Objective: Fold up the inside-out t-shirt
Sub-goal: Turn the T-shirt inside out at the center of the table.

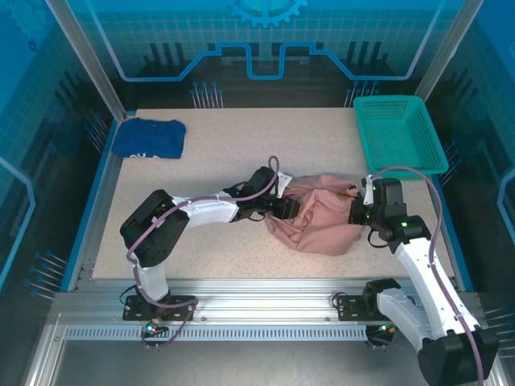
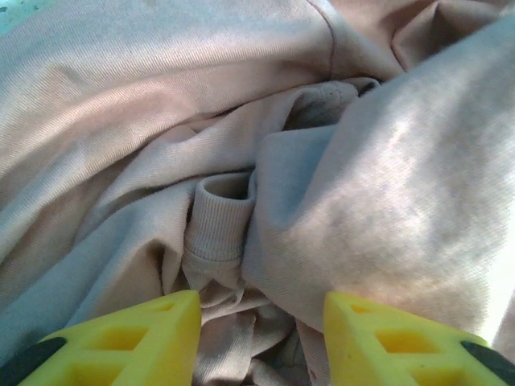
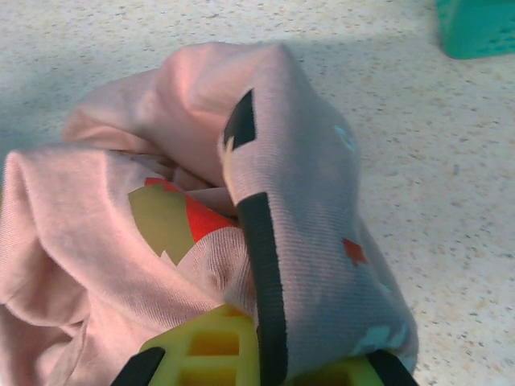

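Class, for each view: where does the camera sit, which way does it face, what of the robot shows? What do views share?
Top external: above and behind the bases, looking down on the table; both arms, left hand and right hand at the pink t-shirt.
Left wrist: on the left arm, facing into shirt folds; yellow fingers apart.
Right wrist: on the right arm, facing across the table towards the teal basket; yellow fingers shut on the shirt.
Shared: all show the shirt; top and right wrist show the basket.

speckled beige table [image 1: 217, 145]: crumpled pink t-shirt [image 1: 318, 221] centre-right, blue folded garment [image 1: 149, 138] far-left, teal basket [image 1: 400, 133] far-right.
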Robot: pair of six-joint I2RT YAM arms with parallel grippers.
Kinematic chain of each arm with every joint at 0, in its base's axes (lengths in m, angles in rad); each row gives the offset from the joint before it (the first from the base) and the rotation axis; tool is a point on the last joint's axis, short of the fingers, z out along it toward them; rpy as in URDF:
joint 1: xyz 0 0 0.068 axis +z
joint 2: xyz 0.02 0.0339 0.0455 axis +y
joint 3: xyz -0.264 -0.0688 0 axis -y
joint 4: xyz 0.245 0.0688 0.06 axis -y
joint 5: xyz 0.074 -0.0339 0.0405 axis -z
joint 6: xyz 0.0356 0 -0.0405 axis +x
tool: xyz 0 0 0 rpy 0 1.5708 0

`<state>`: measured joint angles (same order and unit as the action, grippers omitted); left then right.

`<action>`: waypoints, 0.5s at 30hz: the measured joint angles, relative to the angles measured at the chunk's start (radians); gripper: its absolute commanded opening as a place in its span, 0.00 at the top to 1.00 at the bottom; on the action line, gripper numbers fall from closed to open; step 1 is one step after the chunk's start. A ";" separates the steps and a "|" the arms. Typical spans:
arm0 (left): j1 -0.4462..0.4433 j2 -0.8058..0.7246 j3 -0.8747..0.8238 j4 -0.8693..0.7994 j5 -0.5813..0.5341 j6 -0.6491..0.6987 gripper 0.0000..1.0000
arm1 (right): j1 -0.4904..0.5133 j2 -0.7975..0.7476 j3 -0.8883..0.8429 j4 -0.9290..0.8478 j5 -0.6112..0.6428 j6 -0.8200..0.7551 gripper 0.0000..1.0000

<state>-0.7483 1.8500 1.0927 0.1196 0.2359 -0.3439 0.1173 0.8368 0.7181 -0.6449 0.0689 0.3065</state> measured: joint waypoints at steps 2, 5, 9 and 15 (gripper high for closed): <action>0.000 0.012 0.010 -0.006 -0.005 0.000 0.58 | -0.009 -0.007 0.000 -0.003 0.010 0.000 1.00; 0.000 0.022 0.014 -0.010 -0.013 -0.001 0.59 | -0.018 -0.015 0.000 -0.006 0.013 0.000 1.00; 0.000 0.035 0.016 -0.011 -0.023 -0.005 0.58 | -0.021 -0.016 0.000 -0.006 0.011 0.000 1.00; -0.001 0.083 0.066 -0.023 -0.022 -0.005 0.59 | -0.021 -0.016 0.000 -0.006 0.002 0.000 1.00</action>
<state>-0.7494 1.9331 1.1584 0.0971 0.2138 -0.3489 0.0967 0.8211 0.7181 -0.6506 0.0708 0.3065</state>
